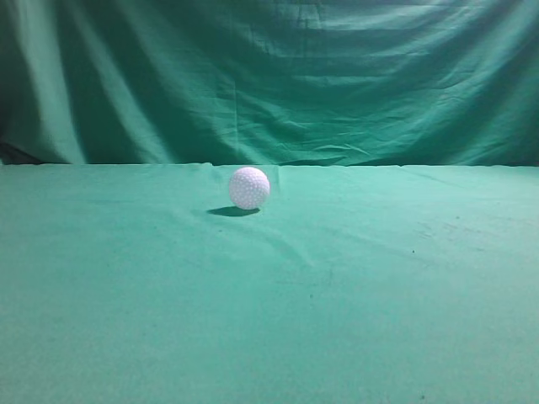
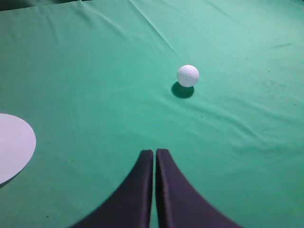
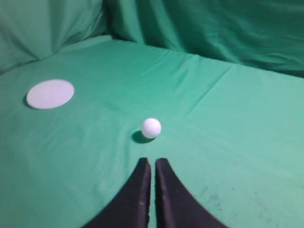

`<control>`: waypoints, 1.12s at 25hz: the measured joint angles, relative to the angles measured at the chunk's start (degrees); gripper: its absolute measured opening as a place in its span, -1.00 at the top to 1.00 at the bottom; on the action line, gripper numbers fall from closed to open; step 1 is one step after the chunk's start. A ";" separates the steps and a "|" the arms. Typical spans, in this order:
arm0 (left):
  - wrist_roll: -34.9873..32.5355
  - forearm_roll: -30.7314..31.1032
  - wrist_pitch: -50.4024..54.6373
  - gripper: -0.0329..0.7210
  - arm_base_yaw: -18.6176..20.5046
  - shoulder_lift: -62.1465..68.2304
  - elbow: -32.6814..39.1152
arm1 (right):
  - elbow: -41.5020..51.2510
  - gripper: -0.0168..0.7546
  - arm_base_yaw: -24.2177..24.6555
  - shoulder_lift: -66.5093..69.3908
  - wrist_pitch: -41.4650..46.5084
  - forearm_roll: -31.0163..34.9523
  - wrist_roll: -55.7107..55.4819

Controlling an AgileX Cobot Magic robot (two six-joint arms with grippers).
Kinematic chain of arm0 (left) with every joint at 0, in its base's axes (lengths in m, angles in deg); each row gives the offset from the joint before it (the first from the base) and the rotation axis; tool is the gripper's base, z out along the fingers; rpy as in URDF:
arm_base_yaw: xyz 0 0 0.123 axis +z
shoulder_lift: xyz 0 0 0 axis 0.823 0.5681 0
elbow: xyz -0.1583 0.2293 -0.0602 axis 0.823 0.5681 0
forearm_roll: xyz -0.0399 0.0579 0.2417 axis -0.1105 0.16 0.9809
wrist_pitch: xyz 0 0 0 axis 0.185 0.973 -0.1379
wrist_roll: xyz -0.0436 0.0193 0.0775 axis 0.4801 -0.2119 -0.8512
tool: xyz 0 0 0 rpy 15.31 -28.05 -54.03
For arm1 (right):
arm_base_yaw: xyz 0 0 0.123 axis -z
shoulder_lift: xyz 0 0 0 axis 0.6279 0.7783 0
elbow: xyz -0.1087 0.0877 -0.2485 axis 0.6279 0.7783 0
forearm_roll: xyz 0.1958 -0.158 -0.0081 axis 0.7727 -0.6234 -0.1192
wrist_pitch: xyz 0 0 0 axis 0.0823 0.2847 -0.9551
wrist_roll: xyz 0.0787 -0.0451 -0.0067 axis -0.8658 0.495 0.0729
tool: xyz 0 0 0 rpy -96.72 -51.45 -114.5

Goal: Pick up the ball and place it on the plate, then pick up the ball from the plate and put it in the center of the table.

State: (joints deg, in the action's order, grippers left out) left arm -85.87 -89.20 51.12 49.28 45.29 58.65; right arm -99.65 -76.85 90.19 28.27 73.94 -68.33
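The white dimpled ball [image 1: 249, 187] rests on the teal-green table [image 1: 269, 320] near its middle. It also shows in the left wrist view [image 2: 187, 75] and in the right wrist view [image 3: 151, 128]. A flat white plate [image 2: 12, 145] lies at the left edge of the left wrist view and at the far left of the right wrist view [image 3: 50, 93]; it is out of the exterior view. My left gripper [image 2: 155, 152] is shut and empty, well short of the ball. My right gripper [image 3: 153, 161] is shut and empty, well short of the ball. Neither gripper shows in the exterior view.
A draped green curtain [image 1: 269, 76] hangs behind the table's far edge and also shows in the right wrist view [image 3: 204, 23]. The cloth has slight wrinkles around the ball.
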 joint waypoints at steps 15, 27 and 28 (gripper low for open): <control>0.00 0.00 0.00 0.91 0.00 0.00 0.00 | 16.83 0.96 28.50 -22.13 -0.17 4.00 0.09; 0.00 0.00 0.00 0.91 0.00 0.00 0.00 | 20.94 0.96 33.60 -22.24 2.13 7.01 3.07; 0.00 0.00 0.00 0.91 0.00 0.00 0.00 | 20.94 0.96 33.60 -22.24 2.36 7.01 3.61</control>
State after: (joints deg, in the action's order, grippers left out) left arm -85.87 -89.20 51.12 49.28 45.29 58.65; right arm -78.70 -43.26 67.95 30.63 80.95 -64.72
